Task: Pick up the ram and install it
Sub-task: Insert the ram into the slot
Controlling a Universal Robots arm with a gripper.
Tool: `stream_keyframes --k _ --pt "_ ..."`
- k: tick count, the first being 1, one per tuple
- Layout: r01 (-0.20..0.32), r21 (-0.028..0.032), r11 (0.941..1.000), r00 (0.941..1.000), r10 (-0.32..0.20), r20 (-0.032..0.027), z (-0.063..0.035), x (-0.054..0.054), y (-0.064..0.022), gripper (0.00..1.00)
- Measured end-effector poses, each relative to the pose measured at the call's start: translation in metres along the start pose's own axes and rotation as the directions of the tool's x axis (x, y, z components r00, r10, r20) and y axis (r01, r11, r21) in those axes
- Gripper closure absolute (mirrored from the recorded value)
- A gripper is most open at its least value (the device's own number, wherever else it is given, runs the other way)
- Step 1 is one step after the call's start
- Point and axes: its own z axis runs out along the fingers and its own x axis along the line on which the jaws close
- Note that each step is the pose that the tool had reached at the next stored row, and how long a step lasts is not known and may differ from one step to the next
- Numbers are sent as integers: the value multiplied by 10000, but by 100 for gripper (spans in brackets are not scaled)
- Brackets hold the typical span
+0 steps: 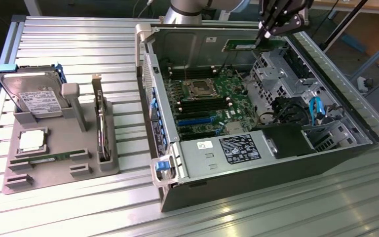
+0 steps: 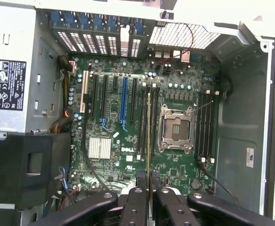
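My gripper (image 1: 263, 38) hangs above the far end of the open computer case (image 1: 347, 133), shut on a ram (image 1: 246, 46). That ram is a long green stick held level, sticking out toward the exterior view's left. In the wrist view the same ram (image 2: 149, 136) appears edge-on as a thin line running out from between the black fingers (image 2: 136, 202). It lies over the dark memory slots (image 2: 143, 117) beside the processor socket (image 2: 177, 128), well above the motherboard (image 2: 109, 117). A second ram (image 1: 48, 157) stands on its long edge in the grey holder tray (image 1: 57, 175).
On the tray at the exterior view's left stand a silver hard drive (image 1: 35, 98), a square processor chip (image 1: 31, 140) and an upright card (image 1: 102, 131). Inside the case, a power supply (image 1: 232, 148), a drive cage (image 1: 282, 79) and a black shroud (image 2: 27, 165) surround the board.
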Motion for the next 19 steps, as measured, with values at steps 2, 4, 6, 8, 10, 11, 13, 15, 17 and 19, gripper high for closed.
stream_keyframes --k 2,4,6,8,10,11,13,15,17,19 --pt "-49 5 10000 10000 49 7 81 3 24 87" --pt "-83 6 10000 10000 83 7 133 4 33 87" --pt "-113 8 9999 9999 113 10 194 3 35 87" --pt "-135 9 9999 9999 135 11 244 2 38 87" --pt "-220 16 9998 9998 220 18 374 7 80 87" --pt "-274 20 9996 9996 274 22 426 8 105 87" --pt "-400 28 9992 9992 400 30 553 12 166 87" --pt "-472 33 9989 9989 472 37 652 15 214 87" --pt "-538 38 9985 9985 538 41 755 19 248 87" --pt "-649 45 9979 9979 649 49 926 26 301 87"
